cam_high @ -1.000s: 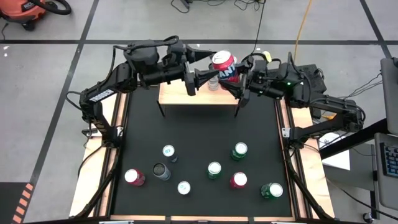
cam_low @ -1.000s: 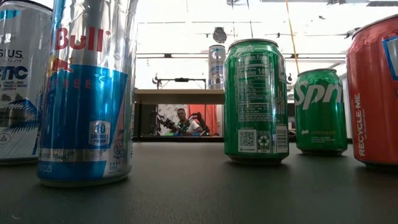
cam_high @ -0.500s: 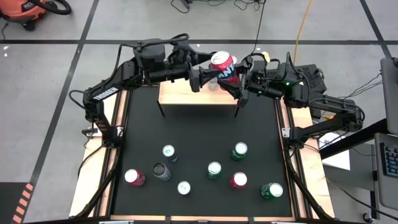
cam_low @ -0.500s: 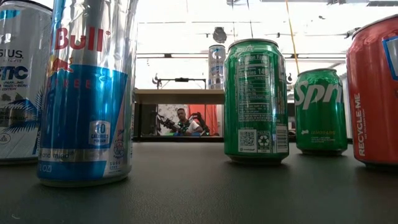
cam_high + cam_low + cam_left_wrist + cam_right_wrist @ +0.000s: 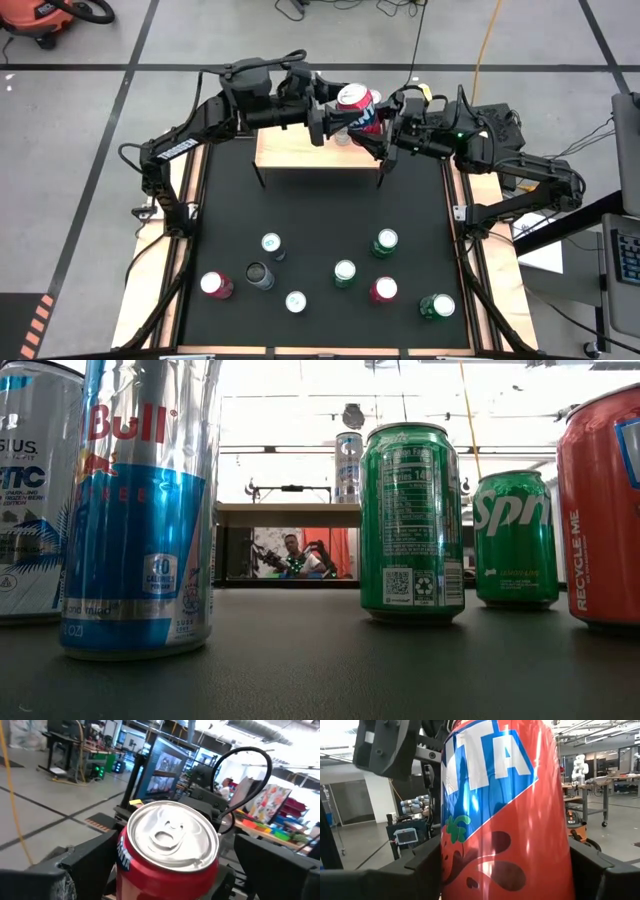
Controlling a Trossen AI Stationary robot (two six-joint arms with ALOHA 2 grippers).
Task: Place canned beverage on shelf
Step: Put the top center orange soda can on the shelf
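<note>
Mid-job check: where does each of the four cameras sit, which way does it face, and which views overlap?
High view: overhead, straight down on the table, both arms, the shelf; right hand grips the red can, left hand open around it.
Low view: table height, level across cans toward the shelf; no arm shows.
Left wrist view: looks onto the can's lid between its own fingers.
Right wrist view: can's side fills it, own fingers flanking.
Shared: red can in high and both wrist views.
</note>
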